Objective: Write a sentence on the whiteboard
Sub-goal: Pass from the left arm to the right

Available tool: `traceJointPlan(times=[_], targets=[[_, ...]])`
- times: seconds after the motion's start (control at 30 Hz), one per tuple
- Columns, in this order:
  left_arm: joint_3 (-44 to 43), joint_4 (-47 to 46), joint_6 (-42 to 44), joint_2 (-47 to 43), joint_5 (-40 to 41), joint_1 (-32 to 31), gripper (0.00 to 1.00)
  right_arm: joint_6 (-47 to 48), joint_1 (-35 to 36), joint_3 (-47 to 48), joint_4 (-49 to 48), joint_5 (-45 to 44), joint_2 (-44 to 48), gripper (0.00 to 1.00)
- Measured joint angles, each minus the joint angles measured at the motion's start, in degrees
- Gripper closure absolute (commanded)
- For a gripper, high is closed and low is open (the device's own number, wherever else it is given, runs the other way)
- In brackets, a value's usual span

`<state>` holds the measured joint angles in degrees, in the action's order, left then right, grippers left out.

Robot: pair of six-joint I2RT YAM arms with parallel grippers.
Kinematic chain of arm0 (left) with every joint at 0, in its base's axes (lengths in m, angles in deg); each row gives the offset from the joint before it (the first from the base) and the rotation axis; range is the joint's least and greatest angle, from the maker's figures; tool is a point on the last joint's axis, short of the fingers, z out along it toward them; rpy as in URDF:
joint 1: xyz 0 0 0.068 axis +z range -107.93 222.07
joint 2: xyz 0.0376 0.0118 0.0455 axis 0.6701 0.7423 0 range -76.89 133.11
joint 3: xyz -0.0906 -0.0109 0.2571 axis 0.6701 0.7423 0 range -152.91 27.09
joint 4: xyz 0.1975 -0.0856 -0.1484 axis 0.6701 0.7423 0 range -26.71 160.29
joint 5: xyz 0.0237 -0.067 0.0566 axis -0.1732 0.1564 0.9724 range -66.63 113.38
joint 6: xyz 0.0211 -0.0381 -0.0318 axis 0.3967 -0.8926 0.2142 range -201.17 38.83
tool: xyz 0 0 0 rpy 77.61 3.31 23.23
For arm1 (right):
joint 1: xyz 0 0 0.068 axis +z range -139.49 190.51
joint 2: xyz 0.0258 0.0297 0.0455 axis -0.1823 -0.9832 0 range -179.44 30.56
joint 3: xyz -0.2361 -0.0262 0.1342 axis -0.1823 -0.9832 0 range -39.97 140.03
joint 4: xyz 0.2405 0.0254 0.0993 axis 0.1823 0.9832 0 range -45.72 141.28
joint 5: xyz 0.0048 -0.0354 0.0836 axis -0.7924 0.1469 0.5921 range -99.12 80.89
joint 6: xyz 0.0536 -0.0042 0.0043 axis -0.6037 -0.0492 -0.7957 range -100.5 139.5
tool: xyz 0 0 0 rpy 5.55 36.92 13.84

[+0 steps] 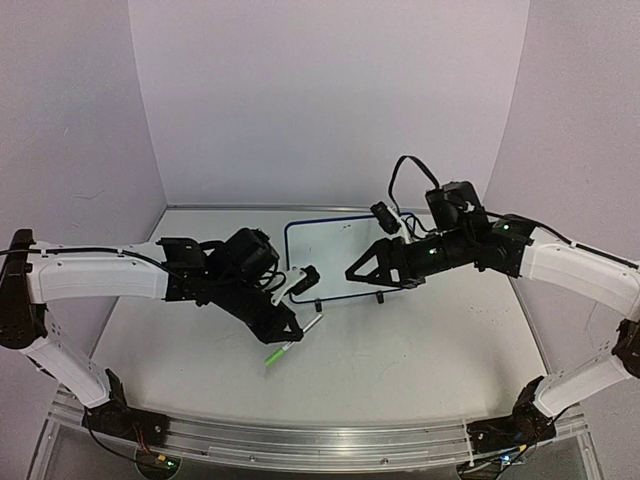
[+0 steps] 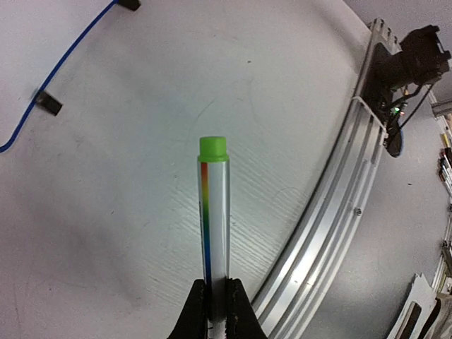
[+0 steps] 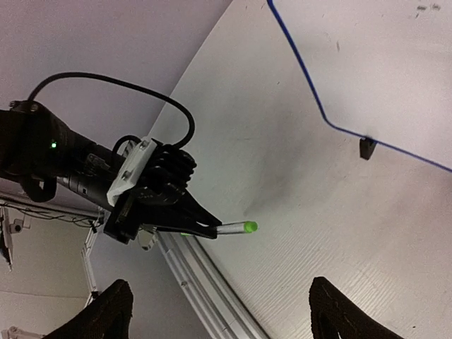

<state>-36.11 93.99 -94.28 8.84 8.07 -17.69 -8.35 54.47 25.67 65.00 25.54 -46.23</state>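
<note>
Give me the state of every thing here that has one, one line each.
whiteboard: unwritten where it shows, no words readable.
marker: green cap on, held by its other end.
left gripper: shut on the marker.
right gripper: open, holding nothing.

White table (image 1: 430, 350) bears the whiteboard (image 1: 335, 250); upright or tilted, unclear.

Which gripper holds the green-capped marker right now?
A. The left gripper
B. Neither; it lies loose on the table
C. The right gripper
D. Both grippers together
A: in its wrist view the left gripper is clamped on the barrel of the marker, while the right gripper is open with nothing between its fingers.
</note>
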Motion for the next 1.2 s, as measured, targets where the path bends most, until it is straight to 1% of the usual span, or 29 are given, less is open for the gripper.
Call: traceJointPlan(times=[0.13, 0.2, 0.37, 0.53, 0.87, 1.1, 1.2], targets=[[-2.5, -1.3, -0.2, 0.0, -2.0, -3.9, 1.00, -1.6, 0.0, -0.2, 0.5, 7.4, -2.8, 0.25], [-3.5, -1.6, -0.2, 0.0, -2.9, -4.9, 1.00, -2.5, 0.0, -0.7, 0.4, 10.5, -3.8, 0.27], [-5.4, -1.7, 0.5, 0.2, -4.7, -5.8, 1.00, -3.7, 0.0, -2.5, 0.7, 16.6, -6.1, 0.33], [-8.1, -1.6, 2.3, 1.6, -6.3, -6.0, 1.00, -4.0, 0.0, -2.8, 0.8, 21.4, -8.3, 0.35], [-11.5, 0.5, 5.5, 4.7, -8.8, -6.2, 1.00, -4.0, 1.2, -2.8, 0.0, 27.3, -11.3, 0.42], [-12.4, 1.6, 6.6, 6.2, -9.6, -6.2, 1.00, -3.9, 3.1, -2.8, -0.3, 29.7, -12.4, 0.50], [-12.6, 2.1, 7.1, 6.5, -10.0, -6.2, 1.00, -3.9, 3.6, -2.8, -0.6, 30.3, -12.4, 0.52]])
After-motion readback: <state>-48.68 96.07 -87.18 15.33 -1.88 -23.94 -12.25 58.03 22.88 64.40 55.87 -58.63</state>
